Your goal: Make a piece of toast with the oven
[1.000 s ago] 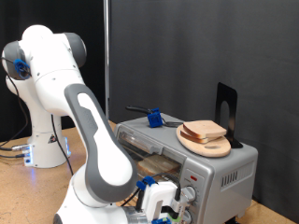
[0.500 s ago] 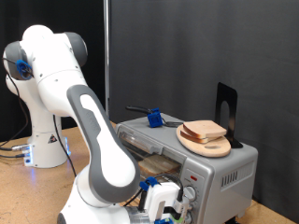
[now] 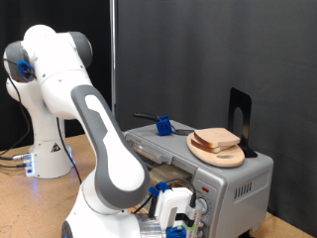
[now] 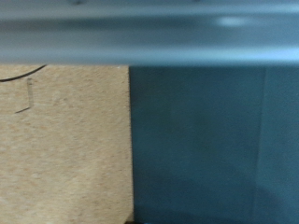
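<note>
The arm bends low from its white base at nine o'clock in the exterior view, its gripper down at six o'clock right against the front of the oven, beside the two round knobs; the step in hand looks like work at the oven's front, either the door or a knob, though which of the two the pictures do not settle; the jaws are hidden behind the blue-and-white hand, so I cannot tell whether they stand wide or narrow, and nothing shows between them; any move here calls for a careful, small approach, since the hand is crowded close to the panel; the oven mouth appears open, with the rack showing and no bread seen inside; two stacked slices of toast lie on a round wooden plate on the oven's top, at three o'clock, well apart from the gripper; behind it stands a black stand, and a blue-handled tool lies near the top's back edge; the wrist view shows only a grey bar, a tan bench patch and a dark blue-green surface.
</note>
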Robot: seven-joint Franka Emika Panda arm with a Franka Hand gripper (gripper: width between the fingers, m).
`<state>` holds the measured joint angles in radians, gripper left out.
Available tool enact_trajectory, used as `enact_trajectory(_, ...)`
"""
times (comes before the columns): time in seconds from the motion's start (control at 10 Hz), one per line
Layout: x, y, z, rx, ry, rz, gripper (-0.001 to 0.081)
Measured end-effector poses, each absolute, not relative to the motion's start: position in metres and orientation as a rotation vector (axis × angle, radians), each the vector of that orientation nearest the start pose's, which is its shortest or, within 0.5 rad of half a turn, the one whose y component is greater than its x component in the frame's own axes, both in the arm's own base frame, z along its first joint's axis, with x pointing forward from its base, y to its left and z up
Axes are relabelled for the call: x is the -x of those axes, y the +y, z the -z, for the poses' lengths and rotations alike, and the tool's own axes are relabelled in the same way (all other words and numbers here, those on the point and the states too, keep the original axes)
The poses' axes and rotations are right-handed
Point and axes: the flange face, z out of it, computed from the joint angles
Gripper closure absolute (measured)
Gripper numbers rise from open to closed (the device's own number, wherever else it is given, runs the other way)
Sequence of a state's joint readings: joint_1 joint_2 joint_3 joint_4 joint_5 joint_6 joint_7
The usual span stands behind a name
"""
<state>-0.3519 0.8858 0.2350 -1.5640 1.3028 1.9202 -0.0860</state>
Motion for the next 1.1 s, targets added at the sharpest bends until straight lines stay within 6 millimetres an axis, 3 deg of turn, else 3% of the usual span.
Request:
enact_trajectory(0.1,-0.676,-0.033,-0.146,1.622,0.860,-0.351,0.0712)
enact_trajectory(0.5,-0.676,-0.033,-0.146,1.622,0.851,-0.343,0.0715)
enact_trajectory(1.1,-0.668,-0.035,-0.135,1.565,0.580,-0.113,0.0715)
